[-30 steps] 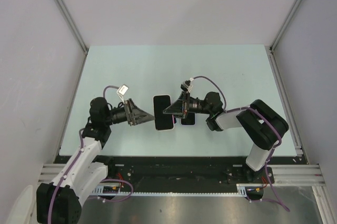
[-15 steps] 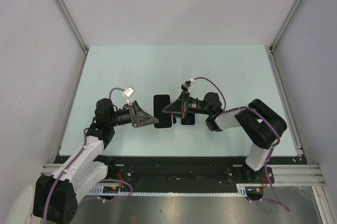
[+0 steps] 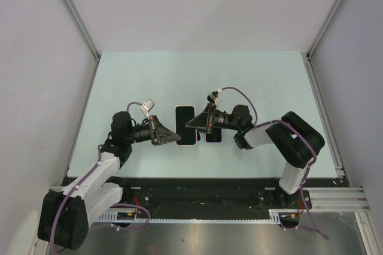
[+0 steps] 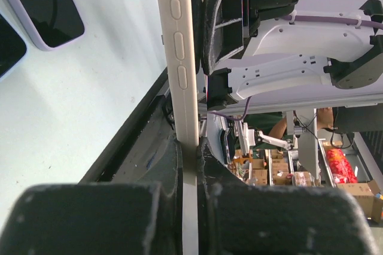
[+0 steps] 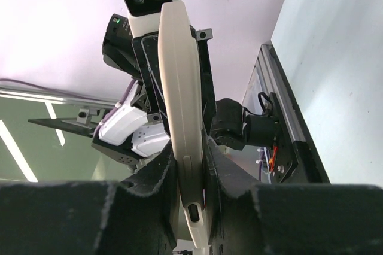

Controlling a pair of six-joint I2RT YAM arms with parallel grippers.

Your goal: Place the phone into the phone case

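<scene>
The cream phone case [image 3: 185, 117] hangs flat well above the table, its dark inner face up. My left gripper [image 3: 175, 137] is shut on its left long edge, and my right gripper [image 3: 190, 124] is shut on its right long edge. In the left wrist view the case [image 4: 182, 57] runs edge-on, buttons showing, pinched at my left gripper [image 4: 190, 147]. The right wrist view shows the case [image 5: 179, 75] clamped at my right gripper [image 5: 188, 159]. A dark phone [image 3: 213, 137] with a lavender rim lies on the table under my right arm; the phone [image 4: 45, 3] also shows in the left wrist view.
A second dark, lavender-rimmed slab [image 4: 5, 45] lies next to the phone at the left wrist view's edge. The pale green table [image 3: 197, 75] is walled by grey panels left, right and behind. A black rail [image 3: 197, 192] runs along the near edge.
My left gripper has moved right to the case and shut on its left edge. The right gripper and the case have held still.
</scene>
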